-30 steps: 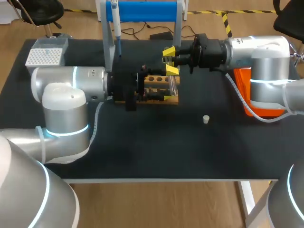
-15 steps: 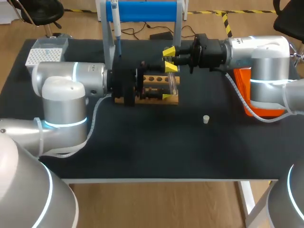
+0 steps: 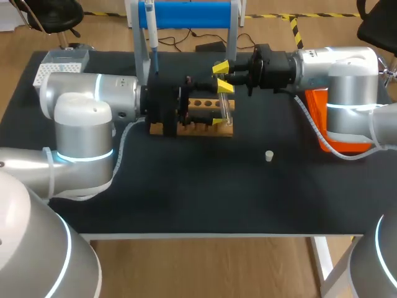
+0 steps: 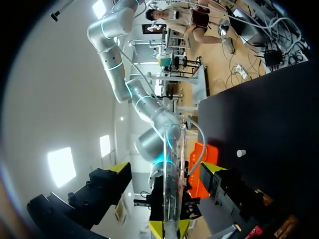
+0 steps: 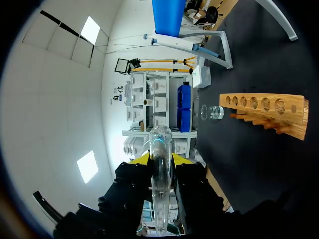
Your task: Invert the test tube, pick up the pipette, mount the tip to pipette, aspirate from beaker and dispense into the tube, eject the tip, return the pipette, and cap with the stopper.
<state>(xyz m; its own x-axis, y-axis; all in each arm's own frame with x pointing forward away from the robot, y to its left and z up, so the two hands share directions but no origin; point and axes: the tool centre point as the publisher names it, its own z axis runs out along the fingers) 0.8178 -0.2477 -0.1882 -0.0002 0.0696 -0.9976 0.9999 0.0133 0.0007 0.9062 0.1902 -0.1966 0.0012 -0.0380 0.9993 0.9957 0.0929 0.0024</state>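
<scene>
My right gripper point(image 3: 223, 77) is shut on a clear glass test tube point(image 3: 226, 107), which hangs over the right end of the wooden rack point(image 3: 197, 126). In the right wrist view the tube point(image 5: 160, 184) sits clamped between the yellow tips of that gripper point(image 5: 160, 159). My left gripper point(image 4: 164, 167) is open, its fingers wide on either side of the tube point(image 4: 172, 184) without touching it. The pipette point(image 3: 151, 31) hangs on the blue stand point(image 3: 189, 13). A white stopper point(image 3: 269, 156) lies on the mat. A glass beaker point(image 5: 213, 112) stands beyond the rack point(image 5: 264, 112).
A white tip box point(image 3: 57, 73) sits at the back left corner of the table. An orange bin point(image 3: 321, 121) stands under my right arm. The black mat point(image 3: 205, 186) in front of the rack holds only the stopper.
My left arm has shifted only slightly, keeping its fingers around the tube. The right arm and the tube have stayed where they were.
</scene>
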